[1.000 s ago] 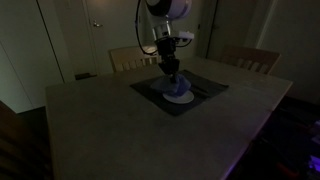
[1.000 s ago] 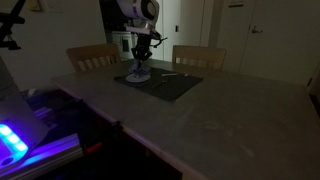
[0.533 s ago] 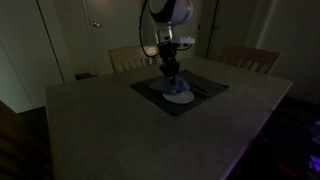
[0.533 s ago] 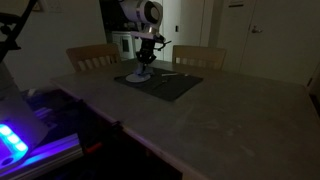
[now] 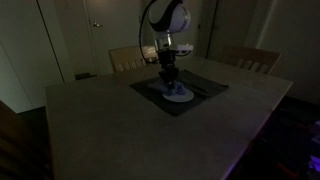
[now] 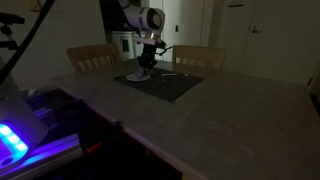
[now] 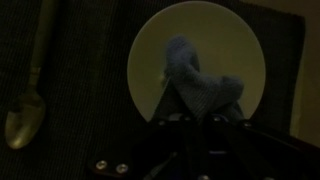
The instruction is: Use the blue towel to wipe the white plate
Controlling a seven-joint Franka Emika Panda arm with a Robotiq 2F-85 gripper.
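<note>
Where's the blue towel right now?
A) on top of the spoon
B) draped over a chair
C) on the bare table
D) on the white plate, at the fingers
D: in the wrist view the blue towel sits bunched on the white plate, pinched by the gripper. The spoon lies apart from it on the dark mat.

Soft, nubbly cloth of the blue towel (image 7: 195, 85), smooth faintly glossy white plate (image 7: 150, 50), dull-sheened metal spoon (image 7: 22, 118); coarse woven dark placemat (image 7: 90, 70), matt pale table (image 5: 130, 130)
</note>
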